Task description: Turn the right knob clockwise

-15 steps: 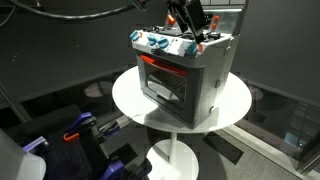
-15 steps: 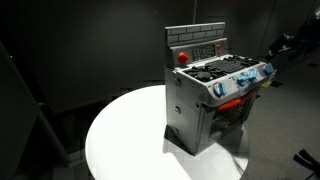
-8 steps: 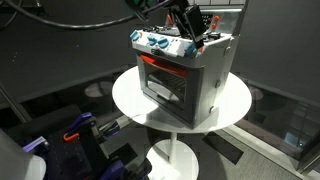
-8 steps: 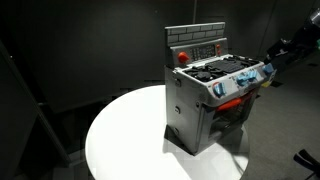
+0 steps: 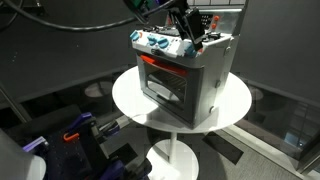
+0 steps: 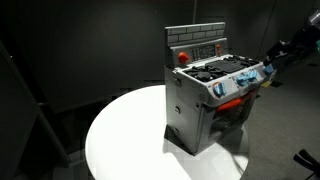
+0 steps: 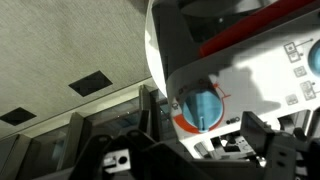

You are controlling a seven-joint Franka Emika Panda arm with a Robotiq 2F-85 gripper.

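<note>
Looking at the right knob [image 7: 200, 103] sitting at the right end of the toy stove's [image 6: 195, 115] front knob row, pale blue with orange around its base. Seeing the gripper [image 6: 272, 62] hanging right up at that end of the row, fingers [image 7: 268, 150] spreading wide on either side of the knob, not pinching it as far as the wrist view goes. Stove standing on the round white table [image 5: 130, 100].
</note>
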